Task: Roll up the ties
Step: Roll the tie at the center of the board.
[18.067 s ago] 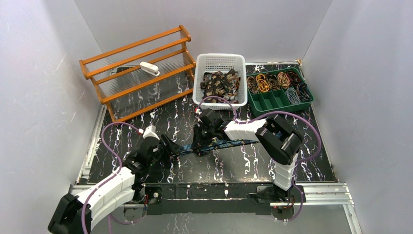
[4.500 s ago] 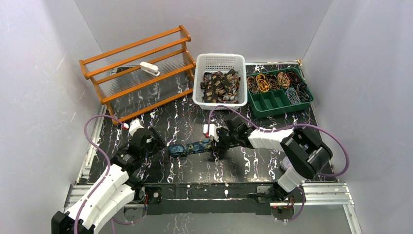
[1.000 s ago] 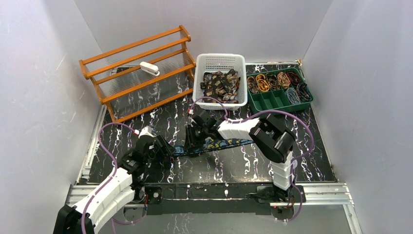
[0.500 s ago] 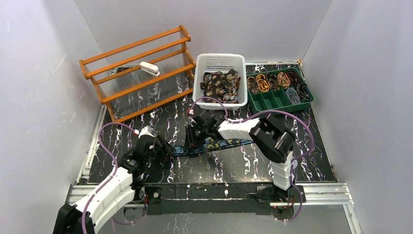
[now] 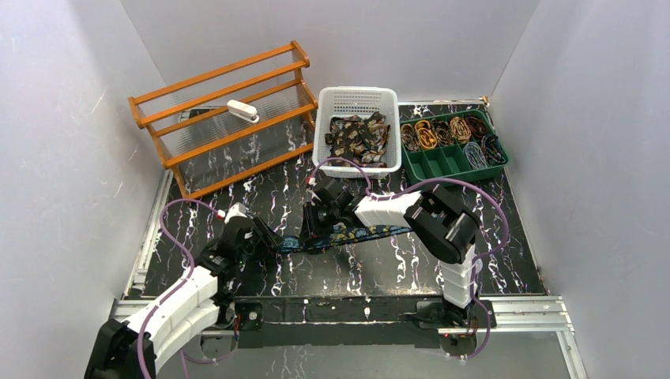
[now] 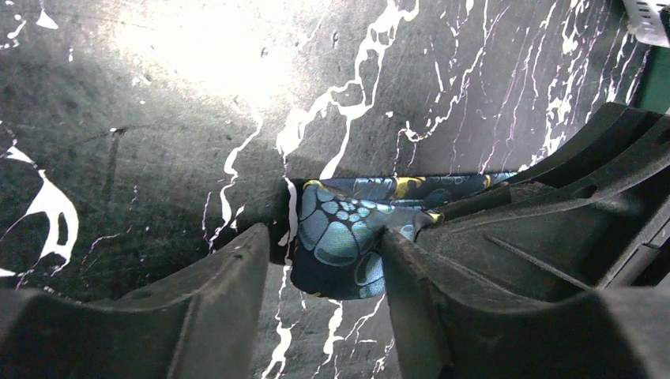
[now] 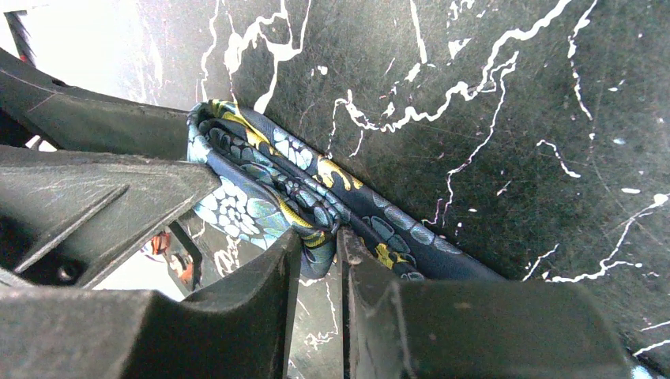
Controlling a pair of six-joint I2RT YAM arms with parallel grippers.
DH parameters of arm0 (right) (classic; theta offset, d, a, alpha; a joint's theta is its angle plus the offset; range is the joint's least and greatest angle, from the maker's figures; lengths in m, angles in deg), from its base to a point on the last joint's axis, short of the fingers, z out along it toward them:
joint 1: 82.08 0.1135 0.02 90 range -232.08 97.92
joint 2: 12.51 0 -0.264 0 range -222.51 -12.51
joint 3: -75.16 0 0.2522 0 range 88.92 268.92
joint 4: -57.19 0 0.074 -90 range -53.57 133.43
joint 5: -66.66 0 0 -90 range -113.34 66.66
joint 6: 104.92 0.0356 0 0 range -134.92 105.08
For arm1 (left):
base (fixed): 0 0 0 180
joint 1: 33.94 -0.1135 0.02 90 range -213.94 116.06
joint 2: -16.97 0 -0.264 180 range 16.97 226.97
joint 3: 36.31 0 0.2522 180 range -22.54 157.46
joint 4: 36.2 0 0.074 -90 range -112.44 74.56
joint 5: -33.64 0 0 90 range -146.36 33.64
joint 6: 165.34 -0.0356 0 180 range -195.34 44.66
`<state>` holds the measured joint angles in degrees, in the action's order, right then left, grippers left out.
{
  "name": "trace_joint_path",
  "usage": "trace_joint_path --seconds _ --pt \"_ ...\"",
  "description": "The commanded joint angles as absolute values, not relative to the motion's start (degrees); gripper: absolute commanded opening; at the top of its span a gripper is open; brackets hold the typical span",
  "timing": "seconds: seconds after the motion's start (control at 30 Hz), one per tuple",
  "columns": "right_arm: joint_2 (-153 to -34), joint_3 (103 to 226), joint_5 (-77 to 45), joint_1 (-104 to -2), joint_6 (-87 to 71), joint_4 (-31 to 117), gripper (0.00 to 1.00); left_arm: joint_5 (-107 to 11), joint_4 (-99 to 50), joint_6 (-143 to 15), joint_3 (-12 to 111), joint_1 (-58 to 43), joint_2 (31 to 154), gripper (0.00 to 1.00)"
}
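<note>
A dark blue tie [image 5: 371, 231] with teal and gold paisley lies across the marbled black table. My right gripper [image 5: 310, 234] is shut on a bunched fold of it near its left end. In the right wrist view, the fingers [image 7: 276, 276] of that gripper [image 7: 320, 237] pinch the folded fabric [image 7: 261, 197]. My left gripper [image 5: 272, 241] is at the tie's left tip. In the left wrist view this gripper [image 6: 324, 241] is open, with the tie's end [image 6: 340, 237] between its jaws. The end touches the right finger [image 6: 411, 292] and stands clear of the left one.
A white basket [image 5: 357, 96] holding brown paisley ties stands at the back middle. A green divided tray [image 5: 442, 162] with rolled ties is at the back right. A wooden rack [image 5: 197, 87] with a white object [image 5: 242, 111] on it stands at the back left.
Little has moved in the last second. Since 4.5 s ago my right gripper has moved left along the tie toward my left gripper, and the tie's left part is now bunched.
</note>
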<state>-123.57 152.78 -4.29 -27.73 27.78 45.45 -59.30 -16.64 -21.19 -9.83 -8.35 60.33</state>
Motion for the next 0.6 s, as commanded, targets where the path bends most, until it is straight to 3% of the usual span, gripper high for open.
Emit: trace_joint_path --seconds 0.0,0.3,0.57 --pt "-125.27 150.82 -6.70 -27.70 26.98 42.96 0.31 -58.52 -20.08 -21.16 -12.42 -8.80 62.23 0.47" --pt "-125.36 150.95 -5.26 -27.69 27.05 44.59 0.31 -58.37 -25.07 -19.69 -16.83 -8.80 59.49 0.44" --pt "-125.62 151.13 -5.49 -27.69 27.57 44.36 0.31 -61.00 -11.12 -20.77 -12.17 -8.80 55.09 0.51"
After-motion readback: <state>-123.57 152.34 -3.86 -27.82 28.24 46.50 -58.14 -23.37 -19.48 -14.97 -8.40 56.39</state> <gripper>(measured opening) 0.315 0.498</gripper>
